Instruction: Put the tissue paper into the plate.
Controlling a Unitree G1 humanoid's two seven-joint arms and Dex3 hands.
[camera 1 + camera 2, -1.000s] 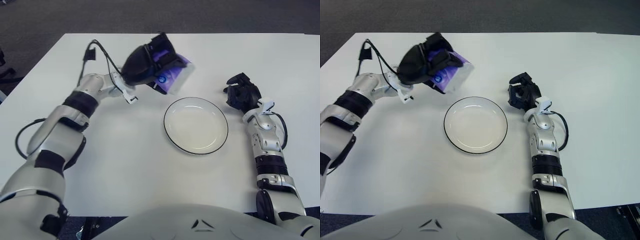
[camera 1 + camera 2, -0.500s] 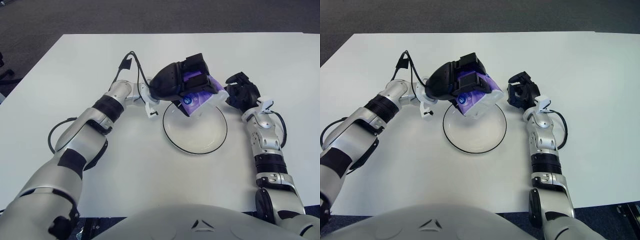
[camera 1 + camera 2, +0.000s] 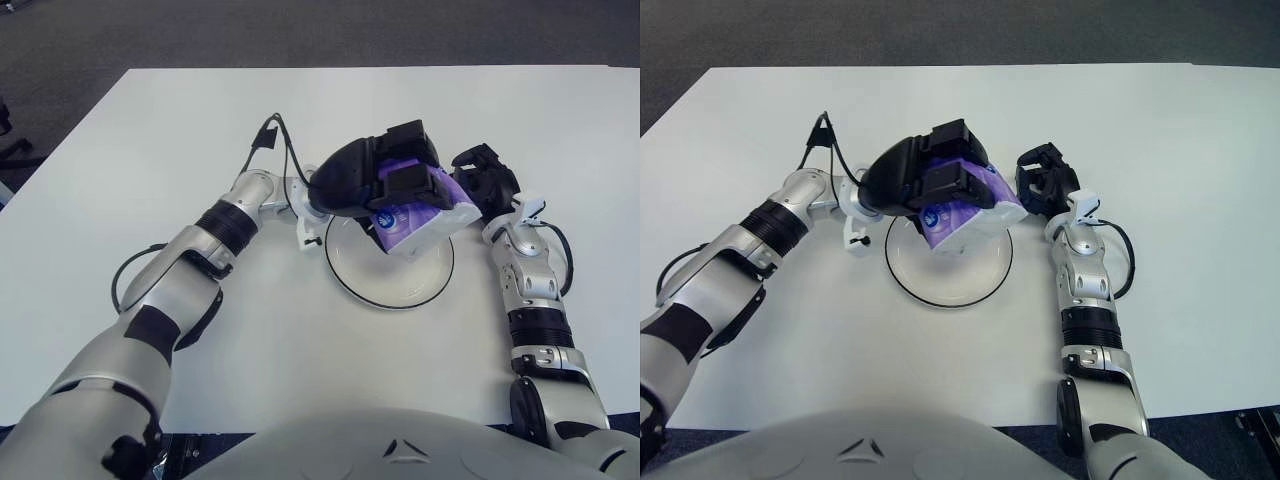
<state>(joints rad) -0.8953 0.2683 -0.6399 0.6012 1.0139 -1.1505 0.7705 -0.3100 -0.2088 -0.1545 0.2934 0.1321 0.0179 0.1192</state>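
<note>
The left robot hand (image 3: 385, 185) holds the tissue pack (image 3: 420, 215), fingers wrapped over its top, above the plate (image 3: 390, 272). The pack is tilted, its white lower corner dipping toward the plate's far right part. Whether that corner touches the plate cannot be told from either view. The plate sits near the middle of the tabletop (image 3: 150, 140), a little toward its right edge.

The right robot hand (image 3: 487, 185) shows just beside the plate's far right rim, close to the pack's right end. Its fingers look curled and hold nothing.

The step in hand seems to be the lowering and release. To do it well, the left robot hand should bring the pack down over the plate's centre rather than its far right part, because the pack now overhangs the rim on that side and could tip out when let go. Levelling the pack first would let it land flat instead of on a corner. The fingers should spread only once the pack rests on the plate, then lift straight up so they do not drag it. The right robot hand is near enough that a sideways drift of the pack could bump it, so any correction is better made toward the near left.
</note>
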